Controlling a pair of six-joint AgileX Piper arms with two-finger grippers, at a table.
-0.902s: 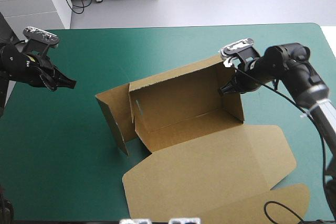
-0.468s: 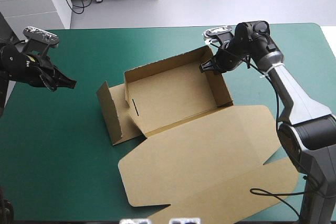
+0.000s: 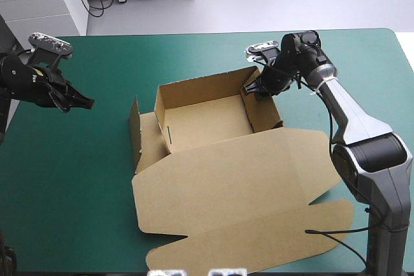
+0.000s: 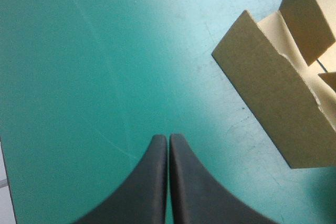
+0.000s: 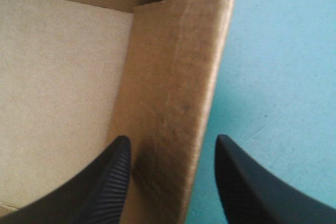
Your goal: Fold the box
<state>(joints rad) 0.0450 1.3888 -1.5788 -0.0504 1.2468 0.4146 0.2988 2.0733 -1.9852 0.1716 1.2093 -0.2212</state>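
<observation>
At the right wall (image 3: 264,108) of the box (image 3: 207,117), just pushed upright and leftward — likely ready for tucking — straddled by the spread, empty right gripper (image 5: 170,140), with the closed left gripper (image 4: 168,136) well clear of the box.

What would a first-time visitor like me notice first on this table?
The brown box dominates the middle of the teal-green table: a tray with its walls raised and its big lid lying flat toward the near edge. The right gripper stands open astride the tray's right wall. The left gripper hangs shut over bare cover, apart from the box.
</observation>
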